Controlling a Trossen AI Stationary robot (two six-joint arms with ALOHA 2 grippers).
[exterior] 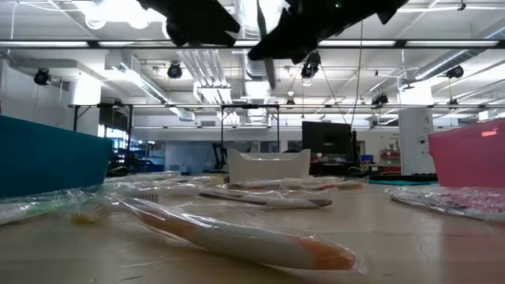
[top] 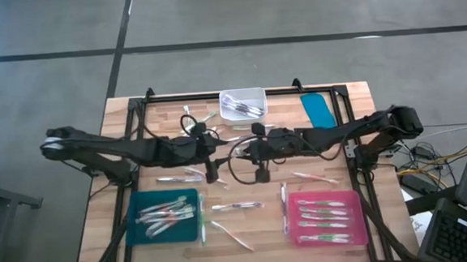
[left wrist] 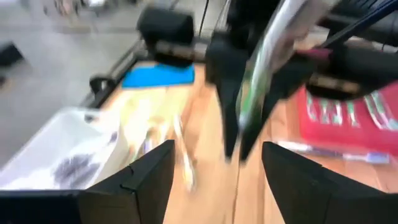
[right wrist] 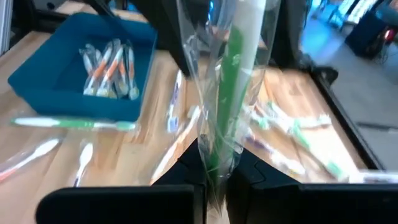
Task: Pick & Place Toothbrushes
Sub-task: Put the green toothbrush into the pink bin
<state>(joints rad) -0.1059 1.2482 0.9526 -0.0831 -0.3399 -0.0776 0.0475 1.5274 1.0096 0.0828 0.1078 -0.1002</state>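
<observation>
Above the table's middle, my right gripper [right wrist: 214, 168] is shut on a green-and-white toothbrush [right wrist: 239, 81] in a clear wrapper. My left gripper [left wrist: 217, 149] faces it from the table's left, open and holding nothing, with the held toothbrush [left wrist: 261, 68] just beyond its fingertips. In the high view, the left gripper [top: 212, 174] and the right gripper [top: 261, 174] stand close together. Several toothbrushes lie in the teal tray [top: 140, 203] and in the pink tray [top: 353, 201]. Others lie loose on the wood [top: 236, 205]. My right gripper pinches the wrapped toothbrush between its two fingers at the green part near its lower end [right wrist: 217, 155], wrapper included. The fingers slant down from the table's right. The toothbrush rises tilted above the fingers, clear of the table.
A white bin [top: 251, 93] with dark pieces stands at the far edge, a blue lid [top: 319, 109] to its right. Wrapped toothbrushes lie between the trays [top: 313, 177] and near the front [exterior: 237, 233]. A dark frame [top: 239, 90] rims the table's far edge.
</observation>
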